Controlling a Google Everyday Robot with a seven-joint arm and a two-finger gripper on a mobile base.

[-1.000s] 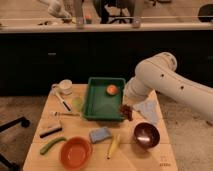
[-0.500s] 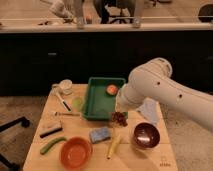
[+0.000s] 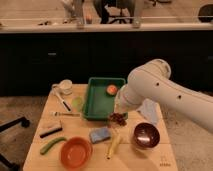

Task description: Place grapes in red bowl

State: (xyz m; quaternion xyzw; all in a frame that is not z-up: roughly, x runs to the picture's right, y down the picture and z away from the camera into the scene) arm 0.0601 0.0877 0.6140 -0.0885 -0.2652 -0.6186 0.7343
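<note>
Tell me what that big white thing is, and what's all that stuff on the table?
The big white thing is a robot arm. At its end is a gripper, like two fingers that pinch. It sits just in front of the green tray, and it is pinched shut on a little bunch of dark grapes. There is only one camera, looking down at the wooden table from the front. In the tray lies an orange fruit. On the table are a red bowl, a dark brown bowl, a blue sponge, a banana, a long green vegetable, a white cup and a pale cloth. The grapes are meant for the red bowl, which holds nothing yet.
</note>
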